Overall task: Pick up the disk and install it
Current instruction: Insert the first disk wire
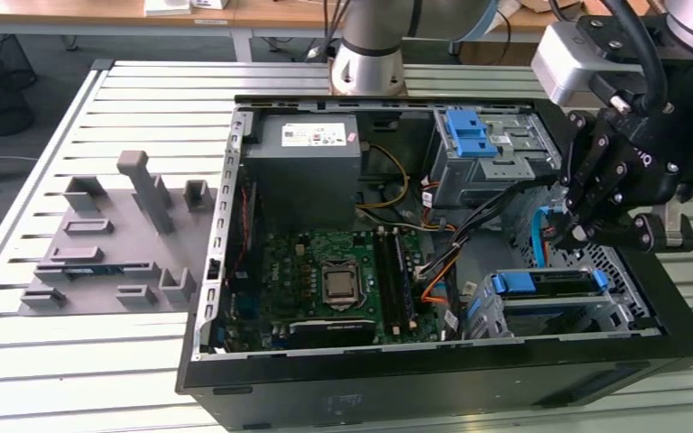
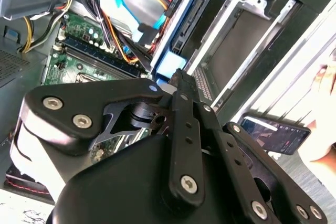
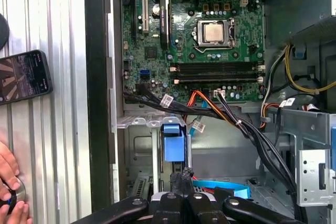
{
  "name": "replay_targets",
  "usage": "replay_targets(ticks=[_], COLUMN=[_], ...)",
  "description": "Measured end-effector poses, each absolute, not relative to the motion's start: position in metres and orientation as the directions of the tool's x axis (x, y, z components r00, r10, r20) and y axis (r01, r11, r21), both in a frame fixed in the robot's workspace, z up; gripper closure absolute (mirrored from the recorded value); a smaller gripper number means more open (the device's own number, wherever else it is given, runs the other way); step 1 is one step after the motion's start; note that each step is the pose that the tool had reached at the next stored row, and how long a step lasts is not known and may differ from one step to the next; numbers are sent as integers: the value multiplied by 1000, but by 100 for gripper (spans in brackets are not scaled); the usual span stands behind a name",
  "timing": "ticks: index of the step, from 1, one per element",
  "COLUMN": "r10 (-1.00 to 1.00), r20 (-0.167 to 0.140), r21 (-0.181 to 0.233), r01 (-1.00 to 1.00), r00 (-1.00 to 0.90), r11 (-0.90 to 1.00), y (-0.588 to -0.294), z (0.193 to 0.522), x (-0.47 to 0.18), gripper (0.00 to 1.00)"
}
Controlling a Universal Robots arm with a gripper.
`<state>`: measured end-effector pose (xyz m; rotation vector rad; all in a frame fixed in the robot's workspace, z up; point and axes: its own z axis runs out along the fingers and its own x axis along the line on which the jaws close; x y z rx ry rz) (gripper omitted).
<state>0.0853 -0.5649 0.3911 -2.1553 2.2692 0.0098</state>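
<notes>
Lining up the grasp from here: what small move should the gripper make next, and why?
Probably open the jaws first: the gripper is shut and hangs just above the blue rail of the disk, which sits in the drive cage, and seems not to touch it.

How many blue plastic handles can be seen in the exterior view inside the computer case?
2: one blue handle on the upper drive cage near the power supply, one blue handle on the lower drive bay beneath the gripper. Others may be hidden.
</notes>
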Motion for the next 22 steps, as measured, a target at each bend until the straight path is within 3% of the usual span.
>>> replay_targets(ticks=[22], r10=[-999], r20=[-13], r21=[-4], r01=[-999], r00=[-51], r11=[52], y=[-552], z=[385], x=[92], gripper=[89])
